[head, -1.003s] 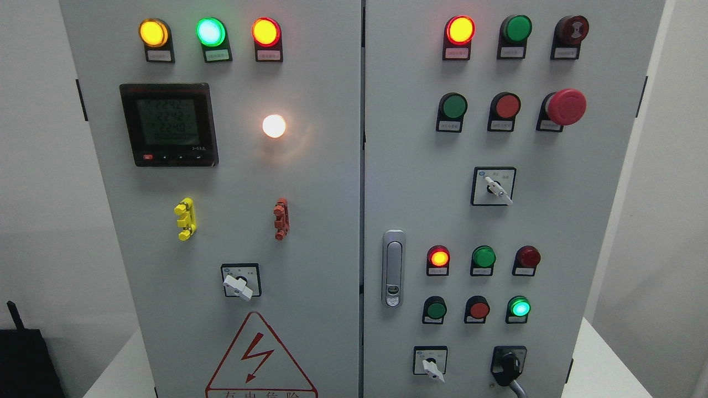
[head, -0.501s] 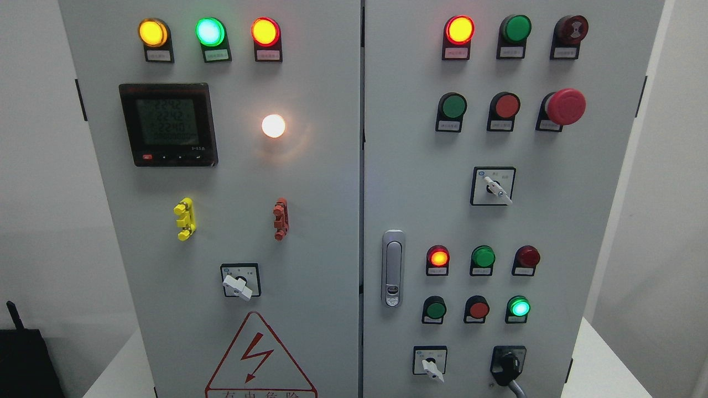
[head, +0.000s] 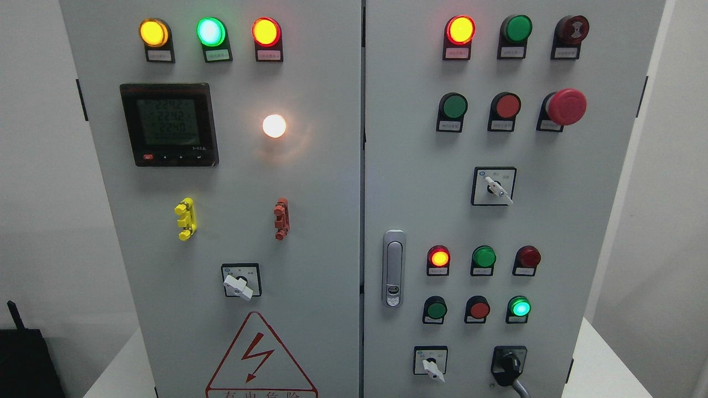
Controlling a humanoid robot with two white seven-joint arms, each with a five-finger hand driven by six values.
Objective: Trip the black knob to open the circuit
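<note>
A grey two-door cabinet (head: 310,221) fills the frame, and neither hand of the robot is in sight, so I cannot tell how their fingers are set. The black knob (head: 508,367) sits at the lower right of the frame, low on the right-hand door, on a dark square plate, its handle pointing down and slightly left; something grey runs off the bottom edge just below it. Just to its left is a white-handled selector switch (head: 430,364).

Above these are two rows of small lamps: a lit red lamp (head: 439,257) and a lit green lamp (head: 519,307) stand out. Higher up, a red mushroom button (head: 565,106) juts from the upper right. A silver door latch (head: 393,268) sits upright near the centre seam.

On the left door, a digital meter (head: 168,124) glows in the upper left, with a bright white lamp (head: 274,126) to its right. A red warning triangle (head: 259,356) with a lightning bolt is at the bottom centre.
</note>
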